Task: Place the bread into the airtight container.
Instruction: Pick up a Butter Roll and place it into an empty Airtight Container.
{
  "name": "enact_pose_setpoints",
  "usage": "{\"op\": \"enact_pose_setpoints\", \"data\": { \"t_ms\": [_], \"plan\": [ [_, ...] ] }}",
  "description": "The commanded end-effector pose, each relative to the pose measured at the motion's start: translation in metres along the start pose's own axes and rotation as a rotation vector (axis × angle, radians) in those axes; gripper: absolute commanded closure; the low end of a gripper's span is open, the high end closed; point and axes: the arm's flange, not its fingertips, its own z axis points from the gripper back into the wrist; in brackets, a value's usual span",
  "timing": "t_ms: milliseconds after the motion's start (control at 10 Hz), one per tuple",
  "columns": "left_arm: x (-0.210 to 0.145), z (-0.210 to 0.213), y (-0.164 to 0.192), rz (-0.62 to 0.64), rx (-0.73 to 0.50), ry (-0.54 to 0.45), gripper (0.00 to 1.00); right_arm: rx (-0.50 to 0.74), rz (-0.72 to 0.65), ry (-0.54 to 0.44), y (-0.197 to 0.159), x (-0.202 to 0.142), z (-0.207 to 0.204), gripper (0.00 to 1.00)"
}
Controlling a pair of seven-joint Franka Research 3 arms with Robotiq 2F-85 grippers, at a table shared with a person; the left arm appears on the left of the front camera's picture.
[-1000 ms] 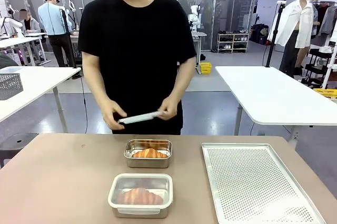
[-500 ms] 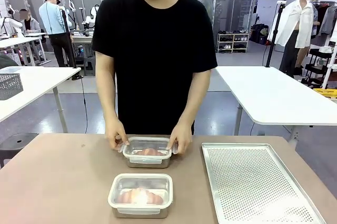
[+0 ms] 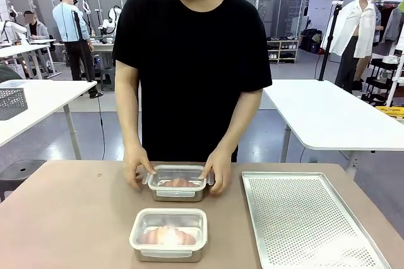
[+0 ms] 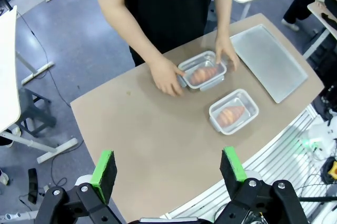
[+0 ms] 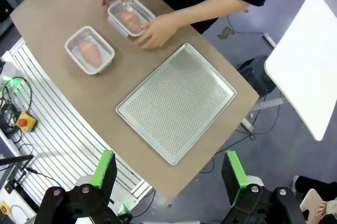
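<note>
Two steel airtight containers stand on the brown table. The far container (image 3: 177, 194) holds a bread (image 3: 177, 182) under a clear lid, and the person's hands (image 3: 219, 174) rest on both ends of that lid. The near container (image 3: 135, 235) is lidded too, with another bread (image 3: 168, 236) inside. High above the table my left gripper (image 4: 167, 167) is open and holds nothing, with the far container (image 4: 185, 66) and near container (image 4: 249, 102) well below it. My right gripper (image 5: 169, 170) is also open and bare, high over the table's edge, far from both containers (image 5: 110, 9).
A perforated metal tray (image 3: 309, 218) lies bare on the table's right side, also seen as the tray (image 5: 176, 103) from the right wrist. The person stands close against the table's far edge. White tables and other people are in the background.
A second ago the person held the clear lid in the air over the open far container. The lid now sits on that container with both hands on its ends.
</note>
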Motion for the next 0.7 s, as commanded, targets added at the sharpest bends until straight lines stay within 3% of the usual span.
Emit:
{"op": "enact_pose_setpoints", "data": {
  "t_ms": [0, 600],
  "plan": [
    [0.0007, 0.0004, -0.0007, -0.005, -0.005, -0.002, 0.0, -0.018, 0.001, -0.002, 0.0, -0.0001, 0.0009, 0.0],
    [0.0007, 0.0004, -0.0007, -0.005, -0.005, -0.002, 0.0, -0.018, 0.001, -0.002, 0.0, -0.0001, 0.0009, 0.0]
  ]
}}
